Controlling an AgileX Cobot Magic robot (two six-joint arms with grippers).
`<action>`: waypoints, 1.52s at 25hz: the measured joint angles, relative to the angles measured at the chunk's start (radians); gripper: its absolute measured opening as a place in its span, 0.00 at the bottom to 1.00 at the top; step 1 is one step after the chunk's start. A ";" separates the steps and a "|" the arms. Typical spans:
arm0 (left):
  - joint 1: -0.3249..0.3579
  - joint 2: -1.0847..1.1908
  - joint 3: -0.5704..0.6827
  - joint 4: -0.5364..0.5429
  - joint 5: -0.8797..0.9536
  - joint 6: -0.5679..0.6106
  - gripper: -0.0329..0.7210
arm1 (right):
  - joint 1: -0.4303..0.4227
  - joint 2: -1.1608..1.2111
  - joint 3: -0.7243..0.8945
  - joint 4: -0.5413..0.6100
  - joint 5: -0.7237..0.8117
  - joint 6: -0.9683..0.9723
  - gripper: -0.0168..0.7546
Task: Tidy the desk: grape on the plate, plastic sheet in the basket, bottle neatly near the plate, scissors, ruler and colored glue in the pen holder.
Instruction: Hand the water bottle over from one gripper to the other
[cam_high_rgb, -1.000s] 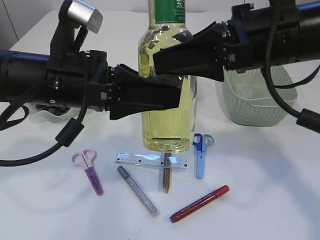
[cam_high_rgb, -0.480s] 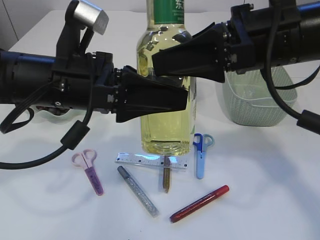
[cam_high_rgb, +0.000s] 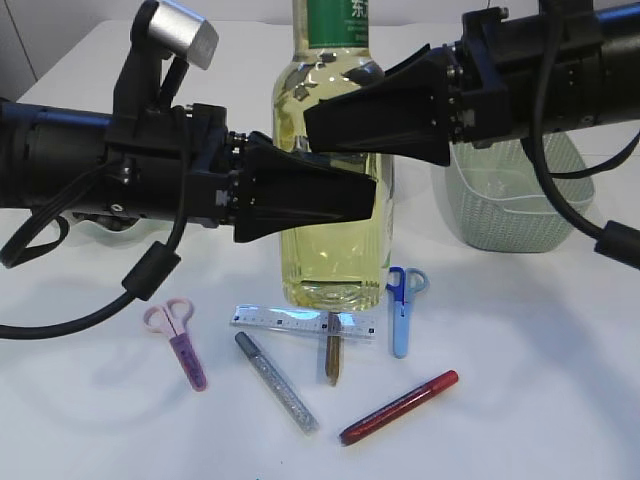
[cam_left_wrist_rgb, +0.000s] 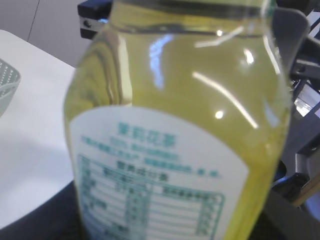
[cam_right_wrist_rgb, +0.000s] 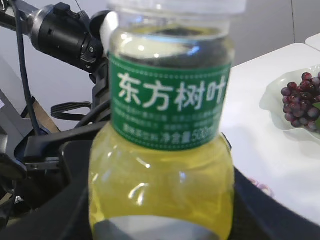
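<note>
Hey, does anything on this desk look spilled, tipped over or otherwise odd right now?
Nothing looks spilled or damaged. The bottle is upright between both grippers. The loose items below it are scattered at mixed angles: the ruler lies across a small brown pen, with the pink scissors and blue scissors lying apart.

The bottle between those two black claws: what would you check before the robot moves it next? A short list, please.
1. Bottle upright: ok.
2. Right gripper around its shoulder: ok.
3. Left gripper firmly shut on its body: cannot tell.
4. Bottle base off the table: ok.
5. Blue scissors and ruler apart from the bottle's base: ok, they lie well below it.
6. Grapes on the plate: ok.
</note>
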 joint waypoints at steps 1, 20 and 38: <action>0.000 0.000 0.000 0.000 0.000 0.000 0.66 | 0.000 0.000 0.000 0.000 0.000 0.000 0.60; -0.002 0.002 -0.002 0.003 0.004 0.008 0.61 | 0.000 -0.002 -0.002 0.050 0.000 0.022 0.83; 0.063 0.010 0.000 0.050 -0.016 0.052 0.61 | 0.000 -0.030 -0.012 -0.018 -0.035 0.101 0.85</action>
